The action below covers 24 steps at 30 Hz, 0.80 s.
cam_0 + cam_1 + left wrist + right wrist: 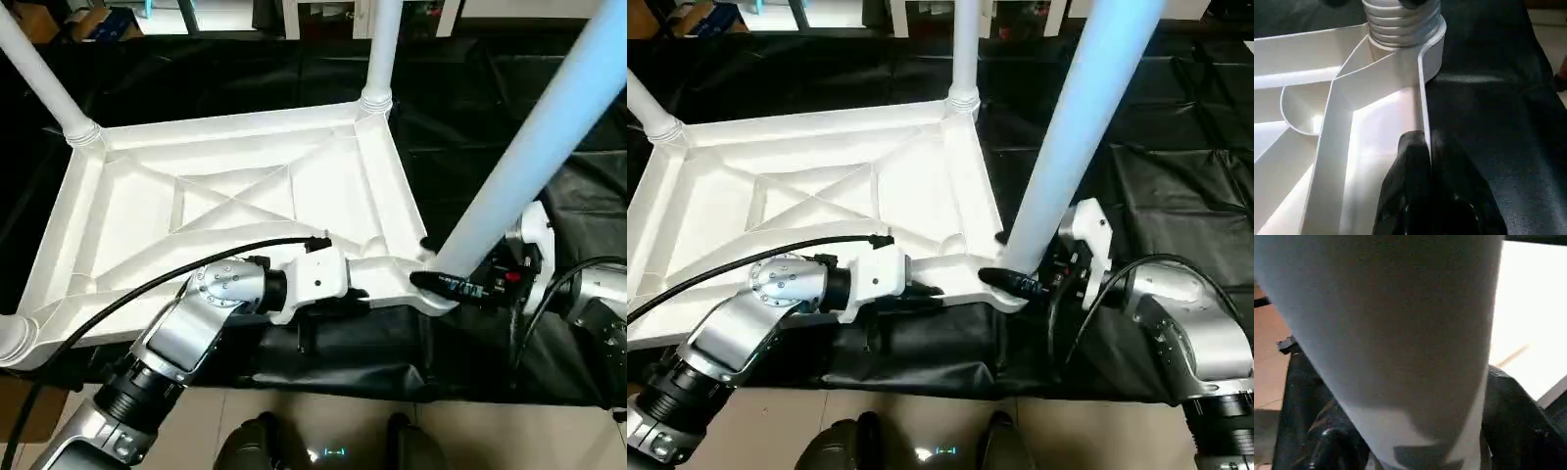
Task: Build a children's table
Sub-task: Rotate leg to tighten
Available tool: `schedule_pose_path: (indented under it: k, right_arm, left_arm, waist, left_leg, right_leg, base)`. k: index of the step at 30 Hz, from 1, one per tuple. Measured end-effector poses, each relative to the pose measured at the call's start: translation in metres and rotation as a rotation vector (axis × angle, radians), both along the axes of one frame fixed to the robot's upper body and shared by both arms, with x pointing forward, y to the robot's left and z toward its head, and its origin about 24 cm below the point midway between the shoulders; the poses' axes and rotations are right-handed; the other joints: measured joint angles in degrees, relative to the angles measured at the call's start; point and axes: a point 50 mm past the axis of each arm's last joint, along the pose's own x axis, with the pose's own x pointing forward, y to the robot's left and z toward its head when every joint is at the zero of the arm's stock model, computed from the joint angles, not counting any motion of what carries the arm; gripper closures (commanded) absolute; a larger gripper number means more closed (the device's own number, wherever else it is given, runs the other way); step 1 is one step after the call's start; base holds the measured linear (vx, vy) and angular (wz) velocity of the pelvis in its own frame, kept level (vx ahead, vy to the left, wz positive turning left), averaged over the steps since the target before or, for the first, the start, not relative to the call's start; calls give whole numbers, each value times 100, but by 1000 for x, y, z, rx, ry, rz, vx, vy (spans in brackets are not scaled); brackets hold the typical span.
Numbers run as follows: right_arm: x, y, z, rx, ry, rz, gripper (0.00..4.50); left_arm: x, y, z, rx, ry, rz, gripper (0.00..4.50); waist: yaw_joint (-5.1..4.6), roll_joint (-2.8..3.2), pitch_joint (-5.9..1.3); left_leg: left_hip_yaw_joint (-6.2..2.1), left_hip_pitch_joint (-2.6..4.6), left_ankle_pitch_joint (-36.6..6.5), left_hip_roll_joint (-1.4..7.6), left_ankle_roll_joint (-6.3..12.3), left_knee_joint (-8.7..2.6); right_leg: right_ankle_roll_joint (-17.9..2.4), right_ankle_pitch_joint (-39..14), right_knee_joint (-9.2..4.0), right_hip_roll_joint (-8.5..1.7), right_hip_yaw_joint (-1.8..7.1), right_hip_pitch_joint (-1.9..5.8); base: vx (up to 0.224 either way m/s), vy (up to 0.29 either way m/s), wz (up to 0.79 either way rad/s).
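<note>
The children's table top (235,196) lies upside down on a black cloth, X-ribs facing up. White legs stand in the far left socket (39,78), the far right socket (382,49) and the near left corner (12,338). A fourth leg (529,147) rises tilted from the near right socket. My right gripper (451,284) is shut on that leg's base; a black finger (1518,406) hugs each side of the tube (1400,333). My left gripper (1429,147) is shut on the top's thin near rim (1422,98), just left of the near right socket (1400,24).
The black cloth (490,88) spreads past the top to the right and far side. White shelving (323,15) and a cardboard box (88,20) stand at the back. Tiled floor and my feet (260,446) show at the near edge.
</note>
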Motion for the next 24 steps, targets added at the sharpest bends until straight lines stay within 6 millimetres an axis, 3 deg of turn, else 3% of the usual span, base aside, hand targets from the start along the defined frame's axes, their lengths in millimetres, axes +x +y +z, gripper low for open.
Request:
schedule_pose_path:
  k: [2,10,13,18,24]
  right_arm:
    - [0,0,0,-1,0,1,190]
    - [1,1,2,-27,-39,-16,209]
    - [6,8,-2,-33,-87,-100,215]
    - [30,26,-12,46,-138,-439,234]
    - [64,51,-20,144,-171,-835,242]
  left_arm:
    - [0,0,0,1,0,-1,450]
    - [1,1,1,-1,-12,0,450]
    - [5,1,-1,10,-25,43,450]
    - [18,-10,-1,19,-66,209,450]
    - [33,-38,-1,12,-63,409,450]
  waist:
    - [1,0,0]
    - [-6,0,-1]
    - [-71,-4,0]
    - [-250,-63,-29]
    - [-341,-111,-57]
  left_leg:
    - [0,0,0,0,0,2]
    - [-2,2,0,1,0,19]
    - [-2,1,-2,1,-5,34]
    - [-34,28,-3,-1,-54,42]
    - [-58,48,-3,-8,-59,26]
  right_leg:
    - [0,0,1,0,0,0]
    - [1,-1,21,-1,1,3]
    - [2,-1,35,1,-1,3]
    - [40,-25,32,6,-3,14]
    - [58,-36,-17,12,-13,20]
  base:
    - [0,0,0]
    - [0,0,0]
    - [0,0,0]
    - [0,0,0]
    - [0,0,0]
